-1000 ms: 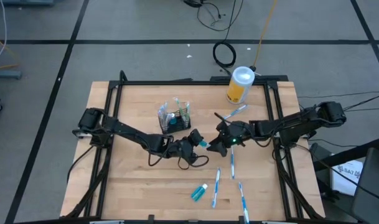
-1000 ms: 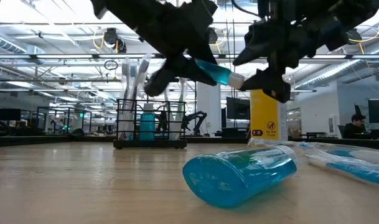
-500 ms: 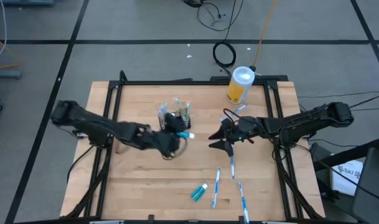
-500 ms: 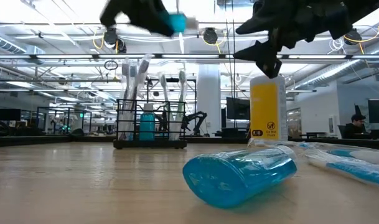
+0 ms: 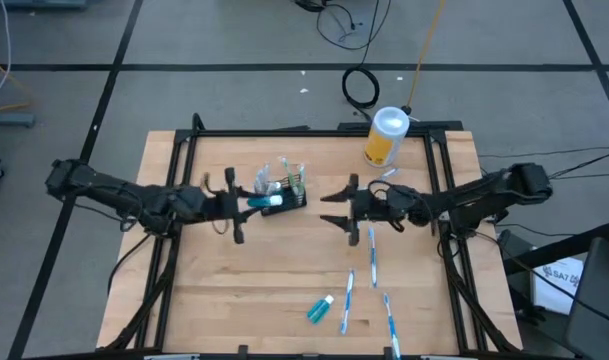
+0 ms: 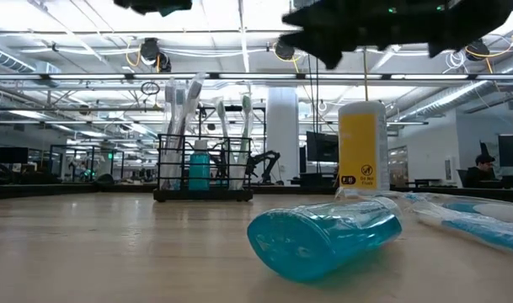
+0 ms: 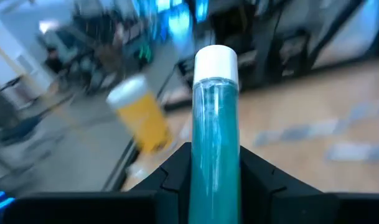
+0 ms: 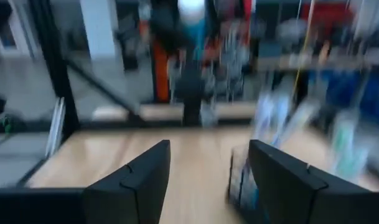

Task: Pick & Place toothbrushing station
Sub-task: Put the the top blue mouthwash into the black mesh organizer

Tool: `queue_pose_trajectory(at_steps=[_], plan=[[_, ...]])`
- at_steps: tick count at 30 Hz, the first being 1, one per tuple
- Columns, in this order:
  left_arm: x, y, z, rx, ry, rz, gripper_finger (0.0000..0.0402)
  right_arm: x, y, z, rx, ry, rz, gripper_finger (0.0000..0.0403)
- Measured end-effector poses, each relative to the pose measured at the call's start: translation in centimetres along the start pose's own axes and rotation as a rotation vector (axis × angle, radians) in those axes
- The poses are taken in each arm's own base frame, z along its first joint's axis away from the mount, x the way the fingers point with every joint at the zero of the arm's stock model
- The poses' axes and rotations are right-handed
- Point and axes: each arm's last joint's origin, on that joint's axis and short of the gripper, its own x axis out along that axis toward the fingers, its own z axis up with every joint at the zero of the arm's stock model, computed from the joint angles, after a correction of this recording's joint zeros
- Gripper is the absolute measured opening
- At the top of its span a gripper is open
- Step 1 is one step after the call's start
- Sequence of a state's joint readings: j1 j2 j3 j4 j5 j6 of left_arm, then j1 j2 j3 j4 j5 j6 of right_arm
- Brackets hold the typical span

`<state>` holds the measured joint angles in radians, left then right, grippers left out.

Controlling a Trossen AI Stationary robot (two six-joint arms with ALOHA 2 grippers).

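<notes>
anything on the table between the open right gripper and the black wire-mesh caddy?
No. High view: bare wood between right gripper and black wire-mesh caddy. Left gripper holds a teal mouthwash bottle.

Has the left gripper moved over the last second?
Yes. The left gripper, holding a mouthwash bottle, moved from the table's middle toward the caddy, now just beside it.

My right wrist view is smeared: the caddy (image 8: 251, 180) is only a dark blur low between the fingers. In my left wrist view the canister (image 7: 138, 118) is blurred. Low view crops both my grippers at the top, above the caddy.
</notes>
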<state>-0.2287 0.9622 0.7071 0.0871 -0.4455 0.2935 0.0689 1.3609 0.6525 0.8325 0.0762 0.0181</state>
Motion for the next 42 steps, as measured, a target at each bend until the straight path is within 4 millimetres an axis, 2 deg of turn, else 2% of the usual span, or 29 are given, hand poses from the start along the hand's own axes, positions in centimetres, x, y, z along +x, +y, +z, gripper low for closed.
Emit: queue_pose_trajectory(at_steps=[3,7,13,17,22,26,30,38,42], plan=[[0.0,-1.0,-2.5,-0.118,-0.191,-0.035,0.0093,1.3,0.2,-0.6,-0.028,-0.157,0.063,0.021],[-0.1,-1.8,-4.8,-0.274,-0.31,-0.071,0.0093,3.6,0.5,-1.7,-0.038,-0.228,0.128,0.021],[0.6,-2.7,-5.8,-0.376,-0.287,-0.131,0.0093,9.3,0.8,-0.2,-0.111,-0.214,0.147,0.0225],[0.7,-2.9,-5.8,-0.368,-0.285,-0.147,0.0093,11.8,0.6,1.5,-0.114,-0.138,0.183,0.0255],[0.5,-3.2,-5.7,-0.351,-0.289,-0.159,0.0093,12.5,0.6,2.6,-0.159,-0.14,0.18,0.0287],[0.5,-3.3,-5.7,-0.319,-0.291,-0.143,0.0093,12.5,0.8,2.7,-0.151,-0.153,0.184,0.0289],[0.5,-3.2,-5.7,-0.321,-0.286,-0.13,0.0093,12.4,0.7,3.1,-0.141,-0.18,0.182,0.0267],[0.5,-3.2,-5.7,-0.316,-0.285,-0.13,0.0093,12.4,0.8,2.8,-0.089,-0.154,0.194,0.0197],[0.5,-3.3,-5.8,-0.312,-0.281,-0.133,0.0093,12.4,0.8,2.6,-0.087,-0.132,0.235,0.0178]])
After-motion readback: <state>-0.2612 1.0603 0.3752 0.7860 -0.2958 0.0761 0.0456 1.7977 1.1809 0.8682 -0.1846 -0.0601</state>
